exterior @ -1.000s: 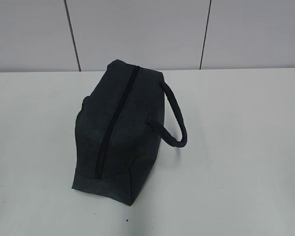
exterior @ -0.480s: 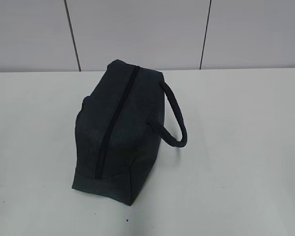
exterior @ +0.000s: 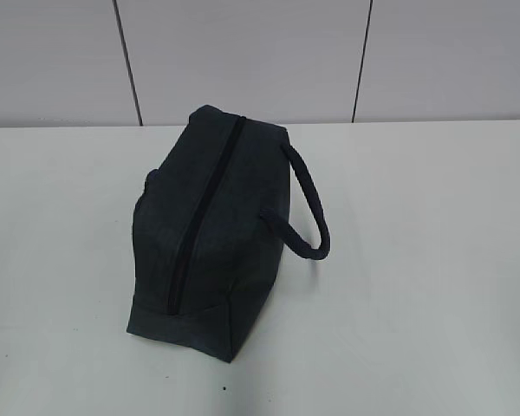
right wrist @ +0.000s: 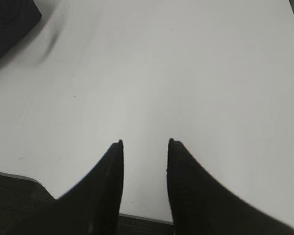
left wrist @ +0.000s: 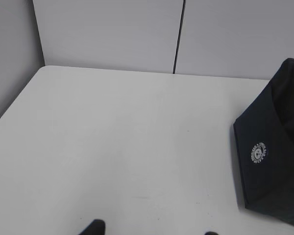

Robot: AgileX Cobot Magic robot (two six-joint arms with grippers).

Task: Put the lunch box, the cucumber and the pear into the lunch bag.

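The dark navy lunch bag (exterior: pixel 210 230) stands on the white table, its zipper (exterior: pixel 204 217) shut along the top and its loop handle (exterior: pixel 308 208) sticking out to the right. The bag's end with a white round logo shows at the right of the left wrist view (left wrist: pixel 274 147), and a corner of it at the top left of the right wrist view (right wrist: pixel 10 24). My left gripper (left wrist: pixel 152 230) is open over bare table, only its fingertips showing. My right gripper (right wrist: pixel 144 144) is open with nothing between its fingers. The lunch box, the cucumber and the pear are out of view. Neither arm shows in the exterior view.
The white table (exterior: pixel 416 303) spreads wide around the bag. A grey panelled wall (exterior: pixel 243 61) stands behind it. In the right wrist view the table's near edge (right wrist: pixel 137 218) lies just under my fingers.
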